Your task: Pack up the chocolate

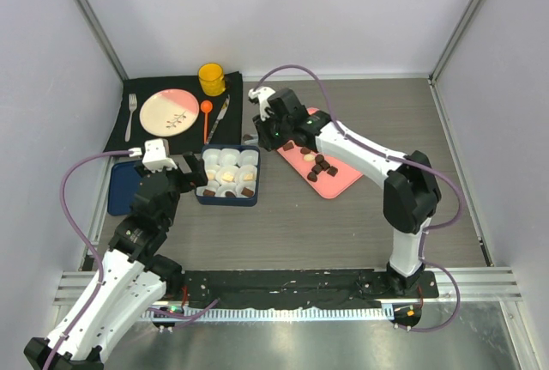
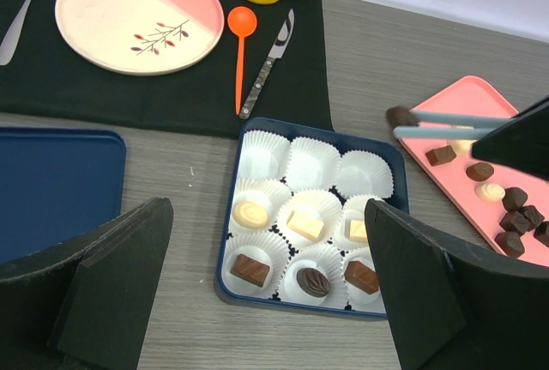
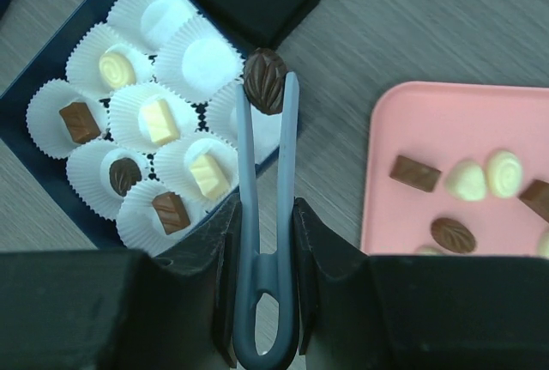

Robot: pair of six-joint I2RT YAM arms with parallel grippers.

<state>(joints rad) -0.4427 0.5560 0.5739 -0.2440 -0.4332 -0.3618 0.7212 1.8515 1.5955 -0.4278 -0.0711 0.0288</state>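
Observation:
A dark blue box holds white paper cups; the near two rows carry brown and cream chocolate and the far row's cups sit bare. More chocolate lies on the pink tray. My right gripper is shut on grey-blue tongs, which pinch a dark brown oval chocolate above the box's corner nearest the tray. In the left wrist view that piece hangs between box and tray. My left gripper stands open just left of the box, holding nothing.
A black placemat at the back left bears a pink and cream plate, a fork, an orange spoon, a knife and a yellow mug. A flat blue lid lies left of the box.

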